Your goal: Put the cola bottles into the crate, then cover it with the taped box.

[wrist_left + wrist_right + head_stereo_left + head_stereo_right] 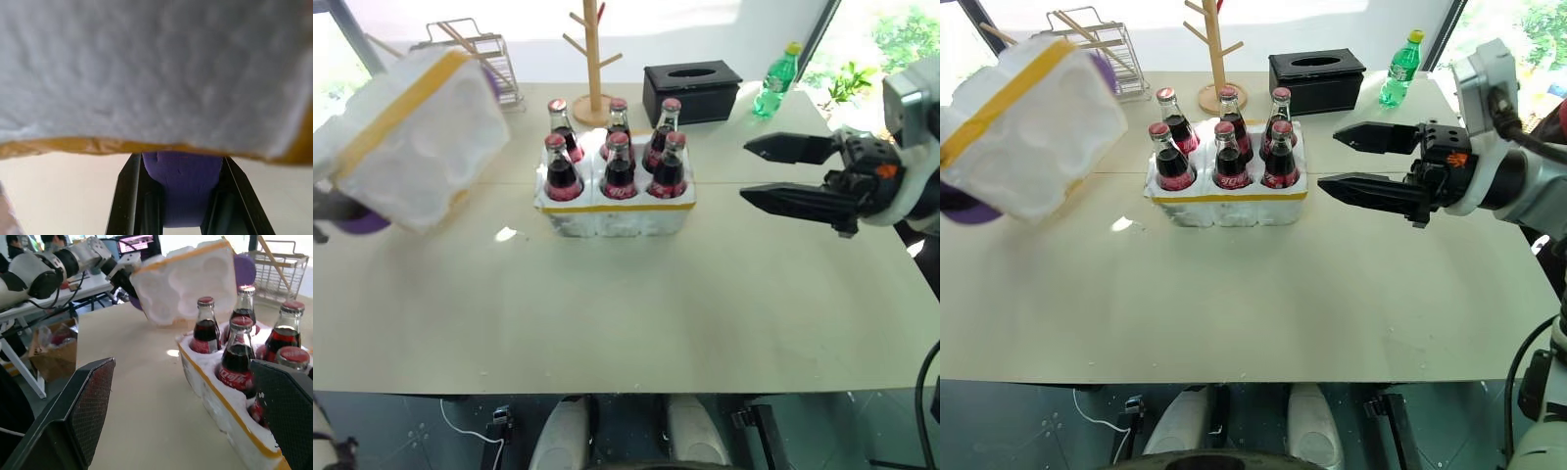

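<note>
A pale tabletop [636, 313] runs under a bright window, with dark floor below its near edge.

The left gripper [128, 280] has its two black fingers [128, 200] clamped on a purple piece at the edge of the taped box [411, 137], which hangs tilted above the left end of the table, clear of the surface. Its hollow moulded side faces toward the bottles, and a yellow tape band runs along its rim. Something purple sits between the fingers in the left wrist view, pressed against the box's taped edge.

The right gripper [1356, 159] hovers above the table to the right of the crate, its fingers spread wide with nothing between them, tips pointing toward the bottles but well apart from them.

The crate [615, 211] stands in the middle of the table, one yellow band round its side. All six cola bottles [619, 168] stand upright in its wells in two rows of three, red caps up. The crate is uncovered; the taped box is near its left side, not touching it.

Behind the crate stand a wooden peg tree [594, 59], a black tissue box [690, 90] and a green plastic bottle [777, 80] with a yellow cap. A wire rack [475, 49] sits at the far left behind the lifted box
</note>
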`<state>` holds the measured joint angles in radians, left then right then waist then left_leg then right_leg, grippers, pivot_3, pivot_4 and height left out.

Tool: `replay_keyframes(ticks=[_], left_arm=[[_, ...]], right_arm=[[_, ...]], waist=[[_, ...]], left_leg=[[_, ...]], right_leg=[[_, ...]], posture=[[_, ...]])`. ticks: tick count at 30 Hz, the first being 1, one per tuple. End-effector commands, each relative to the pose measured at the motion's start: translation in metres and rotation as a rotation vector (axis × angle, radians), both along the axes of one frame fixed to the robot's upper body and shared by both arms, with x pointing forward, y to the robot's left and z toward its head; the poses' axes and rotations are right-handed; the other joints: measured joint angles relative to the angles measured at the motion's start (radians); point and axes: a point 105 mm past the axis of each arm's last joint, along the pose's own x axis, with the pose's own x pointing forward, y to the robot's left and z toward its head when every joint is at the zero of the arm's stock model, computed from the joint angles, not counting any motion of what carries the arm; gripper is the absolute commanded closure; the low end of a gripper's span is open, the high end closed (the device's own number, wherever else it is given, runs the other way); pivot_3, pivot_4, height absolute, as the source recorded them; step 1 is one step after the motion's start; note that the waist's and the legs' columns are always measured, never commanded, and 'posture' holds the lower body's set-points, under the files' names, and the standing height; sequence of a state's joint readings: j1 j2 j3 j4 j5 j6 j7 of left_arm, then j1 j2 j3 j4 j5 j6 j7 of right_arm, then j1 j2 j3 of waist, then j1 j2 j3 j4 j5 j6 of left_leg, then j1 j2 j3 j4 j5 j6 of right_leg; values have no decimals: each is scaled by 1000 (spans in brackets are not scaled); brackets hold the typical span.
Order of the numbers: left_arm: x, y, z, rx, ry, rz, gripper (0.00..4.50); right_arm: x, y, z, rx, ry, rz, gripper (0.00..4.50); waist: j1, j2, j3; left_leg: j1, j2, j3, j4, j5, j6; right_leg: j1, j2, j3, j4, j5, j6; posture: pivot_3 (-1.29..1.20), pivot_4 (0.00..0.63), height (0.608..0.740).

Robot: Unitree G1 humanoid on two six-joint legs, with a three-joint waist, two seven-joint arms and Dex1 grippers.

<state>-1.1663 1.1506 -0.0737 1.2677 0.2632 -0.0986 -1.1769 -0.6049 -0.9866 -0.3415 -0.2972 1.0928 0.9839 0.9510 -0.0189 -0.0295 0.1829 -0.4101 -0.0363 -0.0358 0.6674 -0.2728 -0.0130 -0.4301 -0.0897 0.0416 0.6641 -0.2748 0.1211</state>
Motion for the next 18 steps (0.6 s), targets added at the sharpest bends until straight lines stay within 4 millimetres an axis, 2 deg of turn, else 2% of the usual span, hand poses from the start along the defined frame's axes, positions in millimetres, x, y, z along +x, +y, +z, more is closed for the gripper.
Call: replay_keyframes(ticks=[1, 4, 6, 8, 10, 12, 15, 17, 18], left_arm=[[27, -27, 72, 142, -422, -73, 4221], [34, -63, 105, 185, -568, -187, 4221], [34, -80, 124, 296, -664, -203, 4221], [32, -99, 139, 410, -766, -220, 4221], [28, -124, 147, 425, -850, -253, 4221], [21, -148, 147, 505, -913, -305, 4221], [12, -187, 130, 657, -982, -393, 4221], [10, -197, 118, 711, -982, -418, 4221], [12, -202, 105, 746, -962, -433, 4221]], right_arm=[[-9, -8, 9, 1, -63, -31, 0], [-8, -12, 6, 10, -50, -59, 0], [-7, -13, 4, 16, -43, -67, 0], [-7, -13, 2, 24, -40, -74, 0], [-6, -14, 1, 40, -35, -84, 0], [-4, -15, -1, 55, -29, -95, 0], [-2, -17, -5, 58, -21, -108, 0], [-2, -17, -6, 56, -18, -112, 0], [-2, -18, -7, 51, -19, -112, 0]], waist=[[9, -1, 0], [8, -2, 0], [7, -2, 0], [1, -2, 0], [-1, -2, 0], [1, -1, 0], [4, -2, 0], [7, -2, 0], [8, -2, 0]], left_leg=[[0, 0, 0, 0, 0, 0], [-1, -1, 0, 0, 0, 0], [-1, -1, 1, 0, 0, 1], [-1, -1, 1, 0, -1, 1], [0, -1, 2, 0, -1, 1], [1, -1, 3, 0, -1, 1], [0, -1, 3, 0, -1, 1], [0, -1, 3, 1, -1, 1], [0, -1, 3, 1, -1, 1]], right_leg=[[0, 0, 0, 0, 0, 0], [0, -1, 0, 0, 1, 1], [0, -2, 0, 0, 1, 1], [0, -1, 1, 0, 1, 2], [-1, -1, 1, 0, 1, 2], [-1, -1, 1, 1, 1, 2], [-1, -1, 2, 0, 1, 2], [0, -1, 2, 0, 1, 2], [0, -1, 2, 0, 1, 2]], posture=[[0, 150, 740], [0, 150, 740], [0, 150, 740], [0, 150, 740], [0, 150, 740], [0, 150, 740], [0, 150, 740], [0, 150, 740], [0, 150, 740]])
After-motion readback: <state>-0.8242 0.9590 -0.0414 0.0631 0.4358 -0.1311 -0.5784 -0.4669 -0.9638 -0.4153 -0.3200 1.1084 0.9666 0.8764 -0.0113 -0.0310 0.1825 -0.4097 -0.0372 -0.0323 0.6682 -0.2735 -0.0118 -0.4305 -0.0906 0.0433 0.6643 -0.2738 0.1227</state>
